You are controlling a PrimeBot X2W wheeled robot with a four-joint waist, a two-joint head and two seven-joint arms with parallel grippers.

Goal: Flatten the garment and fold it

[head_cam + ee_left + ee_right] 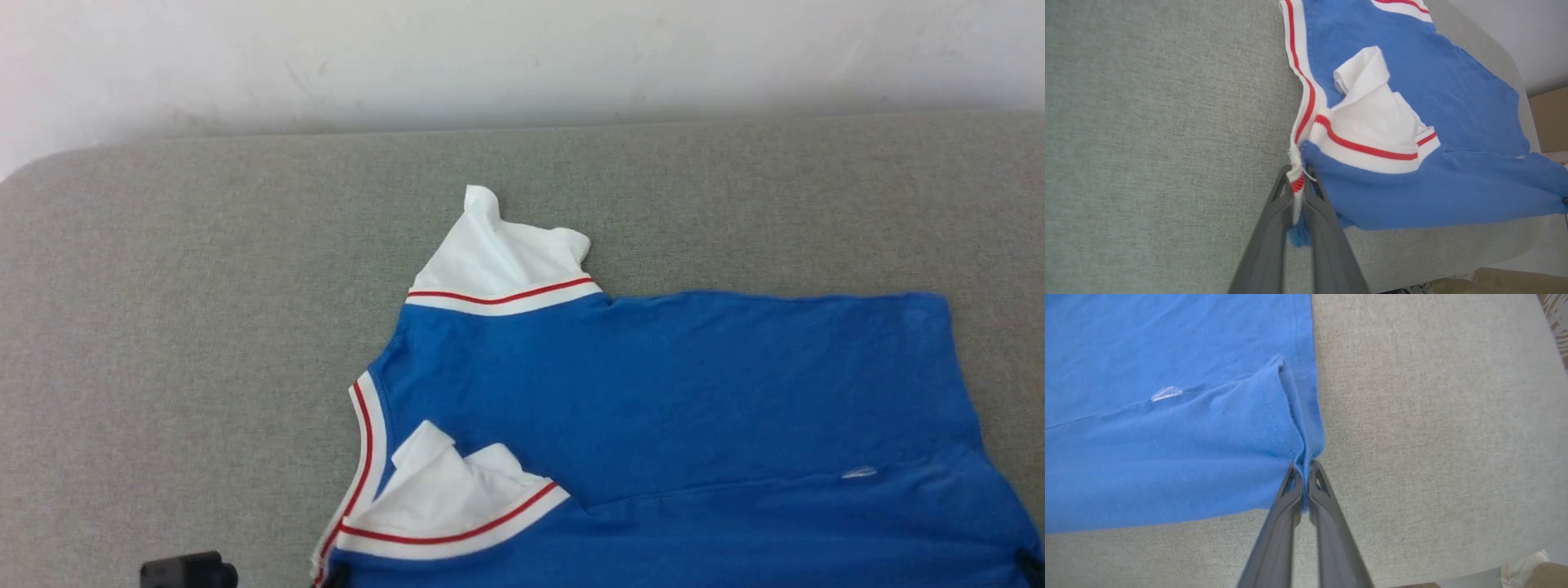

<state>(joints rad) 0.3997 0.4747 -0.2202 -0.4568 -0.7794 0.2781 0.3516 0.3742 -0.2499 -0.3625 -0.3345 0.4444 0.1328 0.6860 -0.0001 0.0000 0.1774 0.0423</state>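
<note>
The garment (669, 392), a bright blue T-shirt with white sleeves and red-and-white trim, lies on the grey padded surface, its near part folded up over the rest. One white sleeve (502, 253) sticks out at the far side; the other (445, 498) lies crumpled on the blue cloth. In the left wrist view my left gripper (1298, 173) is shut on the garment (1412, 102) at the striped neckline corner. In the right wrist view my right gripper (1303, 467) is shut on the garment (1167, 437) at its hem corner. Dark finger tips show at the head view's bottom edge (336, 578) and lower right (1030, 565).
The grey fabric surface (163, 327) spreads wide to the left and behind the shirt, ending at a white wall (522, 57). A dark part of the left arm (188, 570) shows at the bottom edge. The surface's near edge (1412, 575) shows at the lower right of the right wrist view.
</note>
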